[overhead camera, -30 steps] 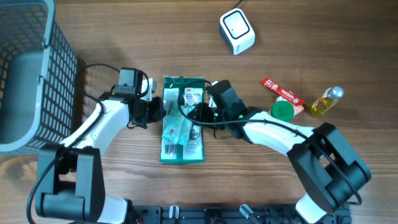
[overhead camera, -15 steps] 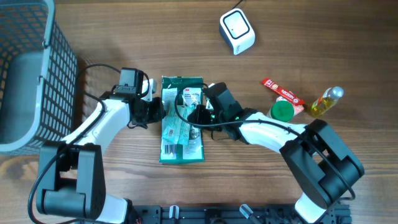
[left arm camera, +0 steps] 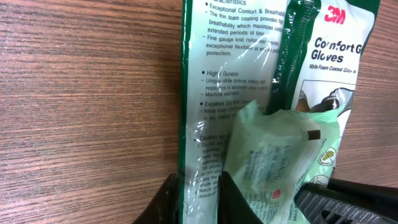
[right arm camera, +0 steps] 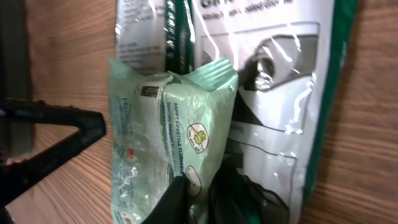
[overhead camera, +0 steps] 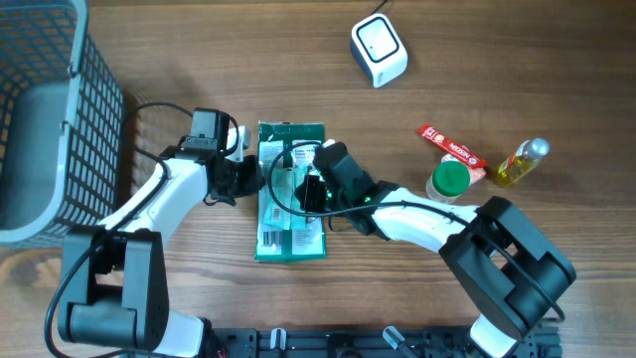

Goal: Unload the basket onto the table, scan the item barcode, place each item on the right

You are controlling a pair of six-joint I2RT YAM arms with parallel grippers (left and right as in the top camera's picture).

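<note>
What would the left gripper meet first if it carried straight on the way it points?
The left gripper grips the glove packet by its edge, so it would first push further onto that packet; the pale green packet lies to the side, though depth is unclear.

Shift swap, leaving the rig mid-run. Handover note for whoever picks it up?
Left claw: shut on the left edge of the gloves pack, which lies flat on the table.
Right claw: looks shut on an edge of the wipes pack, which lies on top of the gloves pack.
Scanner: far side of the table, apart from both packs.
Done: both packs gripped; neither looks lifted.
Left: lift the item and show its barcode to the scanner.
</note>
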